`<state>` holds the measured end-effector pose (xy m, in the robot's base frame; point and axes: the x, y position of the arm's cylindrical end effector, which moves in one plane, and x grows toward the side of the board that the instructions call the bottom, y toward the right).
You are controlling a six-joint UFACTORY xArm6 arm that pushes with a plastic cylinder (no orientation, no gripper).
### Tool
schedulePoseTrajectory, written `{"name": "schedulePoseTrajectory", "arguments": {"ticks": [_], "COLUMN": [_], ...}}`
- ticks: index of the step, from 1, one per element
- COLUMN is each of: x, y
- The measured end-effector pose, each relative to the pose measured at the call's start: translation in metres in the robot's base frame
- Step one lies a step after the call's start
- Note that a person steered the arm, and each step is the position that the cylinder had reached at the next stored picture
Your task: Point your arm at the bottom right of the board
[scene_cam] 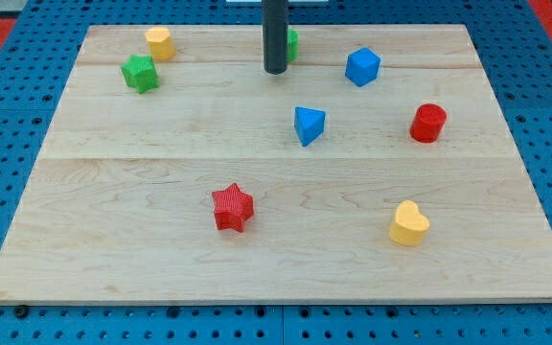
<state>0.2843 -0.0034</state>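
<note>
My tip (275, 70) is the lower end of a dark rod coming down from the view's top centre. It rests near the board's top edge, just left of a green block (292, 43) that the rod partly hides. The wooden board (506, 259) has its bottom right corner far from my tip. The yellow heart (409, 223) is the block nearest that corner. A blue triangle-like block (309, 125) lies below and right of my tip. A blue block (362, 66) lies to my tip's right.
A red cylinder (428, 123) sits at the right. A red star (232, 207) lies at the lower middle. A green star (140, 73) and a yellow block (159, 42) sit at the top left. Blue pegboard surrounds the board.
</note>
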Motion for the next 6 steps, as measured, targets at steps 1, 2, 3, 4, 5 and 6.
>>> {"name": "schedulePoseTrajectory", "arguments": {"ticks": [1, 2, 3, 4, 5, 6], "x": [0.01, 0.044, 0.059, 0.088, 0.124, 0.164], "y": [0.0, 0.0, 0.024, 0.089, 0.117, 0.165]}}
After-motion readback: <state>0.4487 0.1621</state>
